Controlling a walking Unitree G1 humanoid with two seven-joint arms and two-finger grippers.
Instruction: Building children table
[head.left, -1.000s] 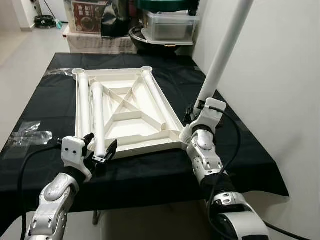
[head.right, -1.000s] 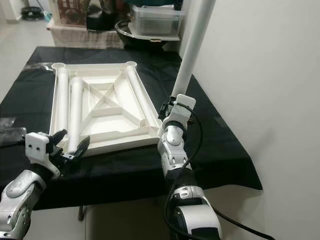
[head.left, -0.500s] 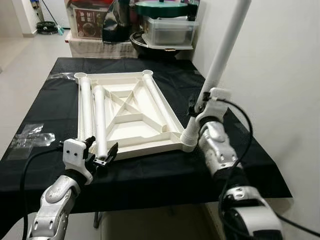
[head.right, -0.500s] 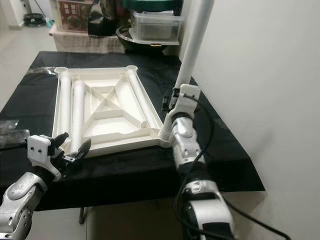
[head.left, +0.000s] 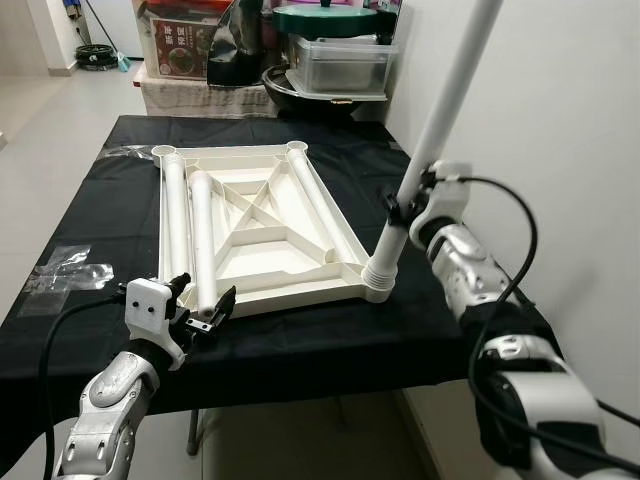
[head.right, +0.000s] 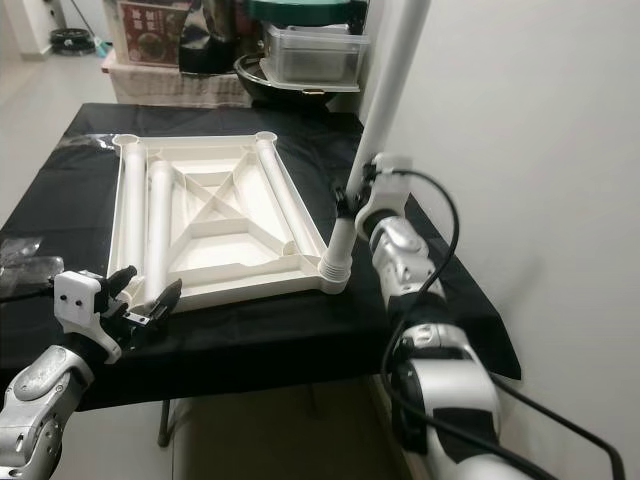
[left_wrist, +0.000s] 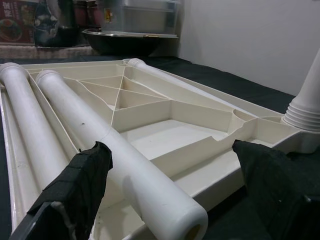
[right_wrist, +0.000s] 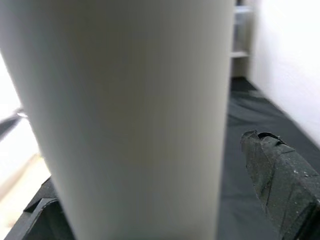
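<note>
Since a second ago the right hand (head.left: 408, 207) has slid up the tall white plastic leg tube (head.left: 440, 120), so the ribbed foot of that leg is now showing bare at the near right corner of the white upside-down plastic table top (head.left: 262, 225), and the leg is leaning toward the upper right of the frame. That hand is open around the leg; in the right wrist view the tube is sitting right between the black fingers (right_wrist: 280, 185).

Down in the lower left of the left eye view, the left hand (head.left: 196, 303) is hovering with its fingers apart, straddling the near end of a loose white leg tube (left_wrist: 110, 155) without touching it. That tube is lying inside the table top next to a second loose leg (head.left: 172, 220) along the left rim, and a third one (head.left: 318, 210) is lying along the right side.

Everything is sitting on the black-clothed worktop (head.left: 300, 350). Some crumpled clear plastic wrap (head.left: 62, 277) is lying at the left edge, and a clear lidded storage bin (head.left: 334, 62) is sitting behind at the top centre.
</note>
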